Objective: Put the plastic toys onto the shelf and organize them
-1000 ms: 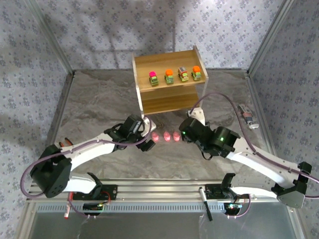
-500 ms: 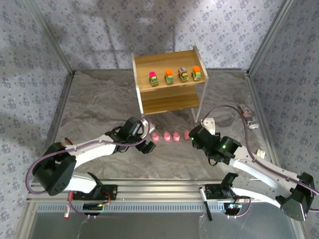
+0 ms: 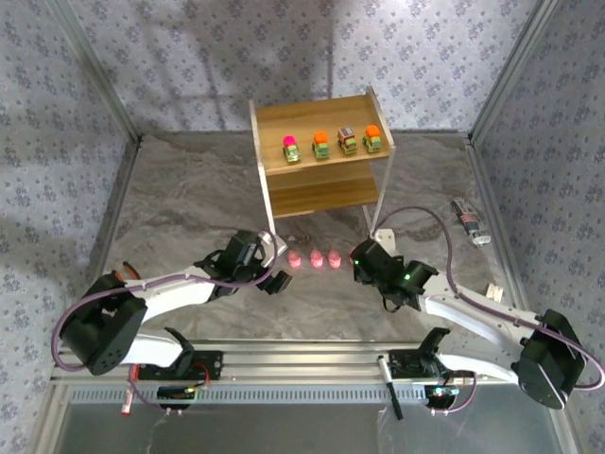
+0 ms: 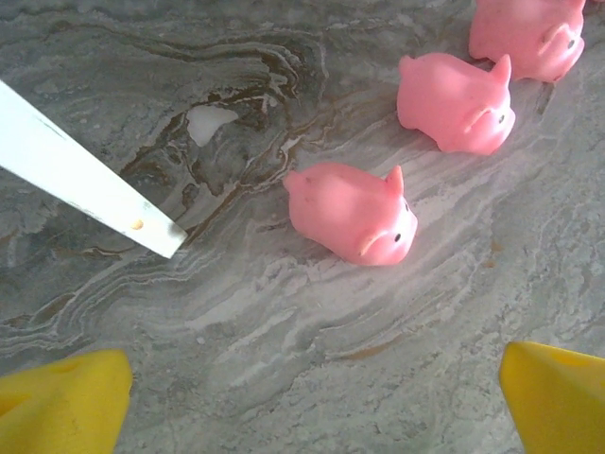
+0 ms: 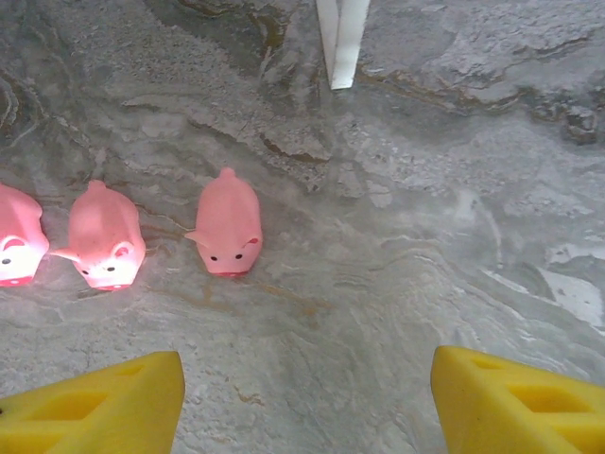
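Note:
The shelf [image 3: 317, 194] stands at the back with four little cars [image 3: 333, 144] in a row on its top tier. Four pink pig toys [image 3: 315, 258] lie in a line on the table in front of it. My left gripper [image 3: 275, 272] sits at the row's left end, open, and the nearest pig [image 4: 354, 213] lies ahead of its yellow fingertips [image 4: 66, 402]. My right gripper [image 3: 363, 257] is at the row's right end, open. The nearest pig there [image 5: 227, 225] lies ahead and left of its fingertips [image 5: 515, 397]. Nothing is between either pair of jaws.
A white shelf leg [image 5: 340, 43] stands just beyond the right gripper, and another [image 4: 85, 184] stands just beyond the left gripper. Orange-handled pliers [image 3: 123, 275] rest at the left wall. A small grey device [image 3: 470, 222] lies at the right.
My right arm has folded down toward the near side, with its gripper staying at the right end of the pig row. The left gripper drew back slightly. The pigs and cars have not moved.

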`<state>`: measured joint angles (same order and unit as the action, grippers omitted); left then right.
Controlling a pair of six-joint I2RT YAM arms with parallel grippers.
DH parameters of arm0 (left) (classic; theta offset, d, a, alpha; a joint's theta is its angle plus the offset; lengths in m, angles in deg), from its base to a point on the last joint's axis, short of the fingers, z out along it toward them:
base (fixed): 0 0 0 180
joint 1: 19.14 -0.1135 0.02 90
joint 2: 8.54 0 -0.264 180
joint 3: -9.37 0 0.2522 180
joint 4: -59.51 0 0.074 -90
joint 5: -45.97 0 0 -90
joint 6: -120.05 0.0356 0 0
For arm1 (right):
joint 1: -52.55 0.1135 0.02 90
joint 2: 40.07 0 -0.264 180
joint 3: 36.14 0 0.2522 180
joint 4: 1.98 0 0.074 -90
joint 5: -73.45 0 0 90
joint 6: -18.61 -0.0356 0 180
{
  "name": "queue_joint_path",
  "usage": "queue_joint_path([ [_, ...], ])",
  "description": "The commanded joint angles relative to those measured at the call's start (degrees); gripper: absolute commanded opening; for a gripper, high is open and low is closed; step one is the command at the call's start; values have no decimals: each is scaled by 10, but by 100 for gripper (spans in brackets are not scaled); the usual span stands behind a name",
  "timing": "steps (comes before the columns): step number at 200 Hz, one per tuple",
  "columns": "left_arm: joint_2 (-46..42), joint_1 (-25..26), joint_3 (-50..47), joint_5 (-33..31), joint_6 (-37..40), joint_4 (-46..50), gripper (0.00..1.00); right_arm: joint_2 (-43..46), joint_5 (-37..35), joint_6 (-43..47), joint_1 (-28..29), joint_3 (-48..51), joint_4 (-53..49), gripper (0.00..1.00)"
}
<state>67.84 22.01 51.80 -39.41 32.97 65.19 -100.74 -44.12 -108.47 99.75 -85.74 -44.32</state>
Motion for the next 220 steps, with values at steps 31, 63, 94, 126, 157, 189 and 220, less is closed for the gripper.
queue_joint_path([
  [31,-7,12,-15,49,30,-58,100,-45,22,6,-1,19,70,70],
  [63,10,32,-14,17,37,-63,100,-70,25,28,-3,23,94,68],
  [94,21,38,-5,7,35,-53,100,-95,39,33,-15,28,121,65],
  [126,32,39,5,9,35,-40,100,-132,53,40,-25,24,154,62],
  [157,28,40,2,9,38,-43,100,-165,52,47,-30,10,169,60],
  [189,26,40,0,8,40,-47,100,-179,45,37,-45,9,179,57],
  [220,27,40,-1,5,40,-49,100,-198,42,41,-46,8,200,56],
])
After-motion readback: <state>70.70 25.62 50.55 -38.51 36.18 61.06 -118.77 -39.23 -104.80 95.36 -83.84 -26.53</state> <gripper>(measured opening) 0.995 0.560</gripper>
